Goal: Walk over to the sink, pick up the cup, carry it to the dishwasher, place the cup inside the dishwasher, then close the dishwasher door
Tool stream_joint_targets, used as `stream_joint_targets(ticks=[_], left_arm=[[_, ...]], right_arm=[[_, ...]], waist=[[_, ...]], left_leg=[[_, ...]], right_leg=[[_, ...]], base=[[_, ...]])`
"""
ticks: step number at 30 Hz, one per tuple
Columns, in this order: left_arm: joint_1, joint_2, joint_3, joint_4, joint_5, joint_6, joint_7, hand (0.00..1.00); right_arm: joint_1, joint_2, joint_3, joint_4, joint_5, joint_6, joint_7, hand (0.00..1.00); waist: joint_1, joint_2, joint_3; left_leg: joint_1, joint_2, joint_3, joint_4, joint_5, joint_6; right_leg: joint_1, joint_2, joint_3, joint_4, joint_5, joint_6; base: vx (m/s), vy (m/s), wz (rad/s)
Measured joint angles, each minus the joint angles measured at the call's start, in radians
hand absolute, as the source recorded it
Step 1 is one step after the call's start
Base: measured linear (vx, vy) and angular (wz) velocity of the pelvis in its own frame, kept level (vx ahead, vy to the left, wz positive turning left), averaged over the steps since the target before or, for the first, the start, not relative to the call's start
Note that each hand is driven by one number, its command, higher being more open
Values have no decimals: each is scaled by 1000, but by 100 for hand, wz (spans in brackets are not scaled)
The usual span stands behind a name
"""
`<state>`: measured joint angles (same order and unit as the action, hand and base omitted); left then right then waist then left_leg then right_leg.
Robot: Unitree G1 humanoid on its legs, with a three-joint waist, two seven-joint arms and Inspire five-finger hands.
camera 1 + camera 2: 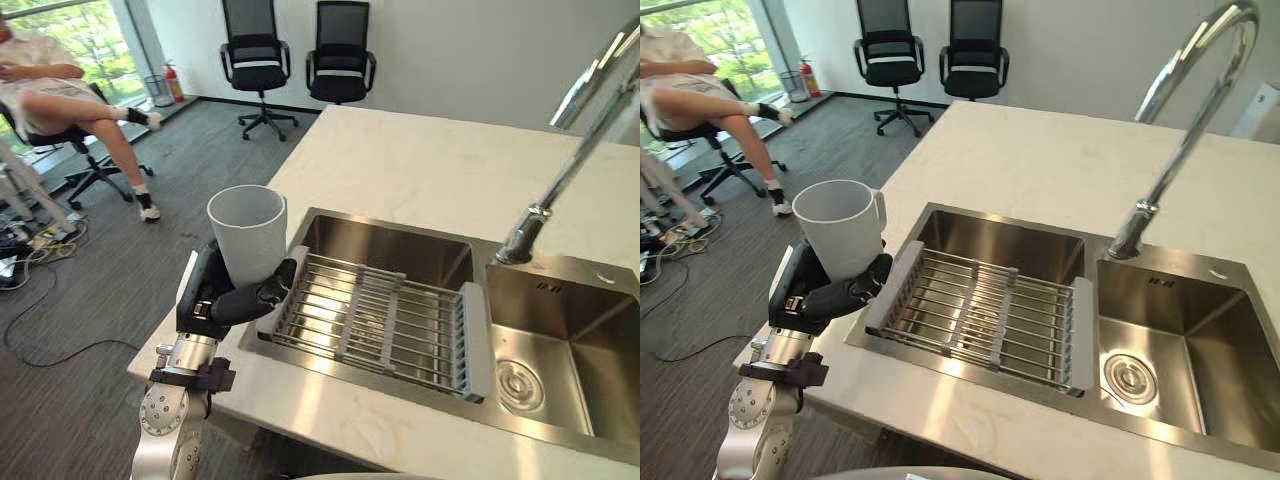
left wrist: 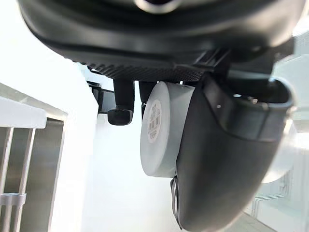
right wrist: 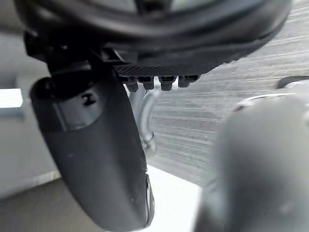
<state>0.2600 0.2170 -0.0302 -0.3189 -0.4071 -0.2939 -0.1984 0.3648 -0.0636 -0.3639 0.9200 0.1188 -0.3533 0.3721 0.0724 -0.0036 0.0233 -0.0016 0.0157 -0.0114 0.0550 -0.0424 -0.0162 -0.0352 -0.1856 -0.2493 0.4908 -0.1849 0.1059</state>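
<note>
A pale grey cup (image 1: 247, 232) stands upright in the air, just off the left end of the white counter (image 1: 420, 160). My left hand (image 1: 215, 300) is shut on it from below, fingers and thumb curled round its lower wall. In the left wrist view the cup's base (image 2: 157, 128) lies against the palm, beside the thumb (image 2: 227, 159). The cup (image 1: 840, 235) is level with the left rim of the steel sink (image 1: 400, 225). My right hand (image 3: 96, 154) hangs over grey carpet, fingers relaxed and holding nothing.
A grey drying rack (image 1: 380, 320) lies across the sink's left basin; a tall curved faucet (image 1: 560, 170) rises between the two basins. Two black office chairs (image 1: 257, 60) stand at the far wall. A person (image 1: 60, 95) sits at the far left, with cables on the floor nearby.
</note>
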Motion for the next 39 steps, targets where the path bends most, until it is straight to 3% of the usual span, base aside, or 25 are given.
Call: stream_joint_targets(ticks=[3, 7, 8, 9, 10, 11, 13, 14, 15, 16, 17, 18, 21, 27, 34, 39], left_arm=[[-4, -4, 0, -44, -4, -36, 35, 0], [-26, -7, -2, -65, -8, -43, 68, 0], [-27, -15, -17, -58, -9, -39, 72, 0], [-41, -4, -59, -81, -7, -53, 30, 0], [-41, -6, -59, -82, -7, -59, 23, 0], [-47, -6, -55, -77, -8, -59, 22, 0], [-51, -11, -64, -67, -18, -52, 27, 0], [-64, -13, -111, -62, -26, -49, 30, 0], [-83, -14, -152, -43, -32, -65, 17, 0], [-108, -48, -182, -13, -33, -77, -1, 0], [-122, -63, -196, 3, -33, -79, -2, 0], [-129, -67, -209, 40, -33, -85, -2, 0], [-132, -29, -215, 113, -33, -92, -2, 0], [-132, 4, -261, 147, -31, -38, 11, 0], [-132, 12, -271, 151, -25, -13, 60, 0], [-126, 6, -269, 154, -24, -4, 91, 0]], right_arm=[[-10, -12, 52, -10, 26, 1, 10, 100], [-51, -28, 62, -36, 36, 3, 14, 100], [-63, -39, 61, -47, 36, 3, 13, 100], [-68, -88, 99, -76, 35, -1, -4, 100], [-64, -89, 102, -93, 35, -5, -4, 100], [-66, -87, 95, -105, 35, -7, -5, 100], [-58, -68, 97, -110, 35, -16, -1, 100], [-40, -62, 94, -96, 35, -16, -4, 100], [-27, -35, 71, -66, 33, -21, -1, 100], [-25, -27, 53, -77, 36, -44, -7, 100], [-29, -30, 34, -87, 35, -47, -11, 100], [-41, -14, 23, -79, 35, -51, -12, 100], [-66, 14, 31, -65, 35, -66, -18, 100], [-100, 11, 100, -58, 35, 47, -102, 100], [-103, -7, 126, -23, 35, 86, -109, 100], [-101, -41, 170, -17, 32, 90, -101, 100]], waist=[[10, -2, 1], [35, 1, 50], [33, 31, 70], [3, 39, 78], [3, 50, 69], [3, 61, 62], [16, 65, 50], [-2, 66, 25], [-59, 23, -15], [-93, 52, -4], [-83, 65, 8], [-66, 69, 5], [-67, 52, -3], [-59, 36, 2], [-56, 32, -3], [-50, 31, 3]], left_leg=[[-50, -42, -27, 59, 23, 13], [-145, -64, -33, 178, 23, 11], [-157, -45, -31, 198, 23, -3], [-151, 107, 203, 396, -67, 38], [-107, 117, 202, 334, -107, 17], [-98, 113, 208, 294, -125, -23], [-134, 79, 190, 297, -108, -27], [-157, 36, 113, 229, -56, -20], [-140, 20, 164, 100, 11, 47], [-123, 95, 368, 208, -26, 19], [-89, 90, 401, 152, -15, -2], [-37, 78, 430, 73, -9, -5], [-1, 49, 422, 32, 5, -2], [-4, 16, 385, 11, 27, 26], [-7, -21, 327, -35, 58, 48], [-21, -46, 238, 25, 26, 72]], right_leg=[[-54, -38, 72, 110, -31, 1], [26, -25, 81, -91, -109, 1], [41, -7, 58, -112, -103, -7], [28, -54, -37, -93, -83, -31], [16, -50, -34, -88, -85, -17], [2, -53, -22, -77, -83, -7], [-3, -41, 0, -81, -63, -12], [0, -11, -4, -105, -59, -37], [2, 6, -101, -213, -45, -74], [38, -7, -208, -222, -12, -53], [37, -15, -234, -194, -12, -53], [40, -25, -250, -163, -11, -54], [87, -32, -245, -201, -12, -54], [117, -46, -265, -239, 9, -28], [135, -54, -268, -261, 31, -28], [136, -105, -258, -112, 30, -29]], base=[[-23, 42, 52], [-123, -46, 30], [-652, -48, 129], [-625, 53, 134], [-533, 173, 125], [-45, 189, 10], [-13, 123, 50], [58, 28, 213], [73, -48, 311], [83, -43, 258], [22, 58, 130], [6, 97, 24], [-19, 37, 7], [-49, 52, 18], [-46, 61, 28], [-19, 79, 56]])
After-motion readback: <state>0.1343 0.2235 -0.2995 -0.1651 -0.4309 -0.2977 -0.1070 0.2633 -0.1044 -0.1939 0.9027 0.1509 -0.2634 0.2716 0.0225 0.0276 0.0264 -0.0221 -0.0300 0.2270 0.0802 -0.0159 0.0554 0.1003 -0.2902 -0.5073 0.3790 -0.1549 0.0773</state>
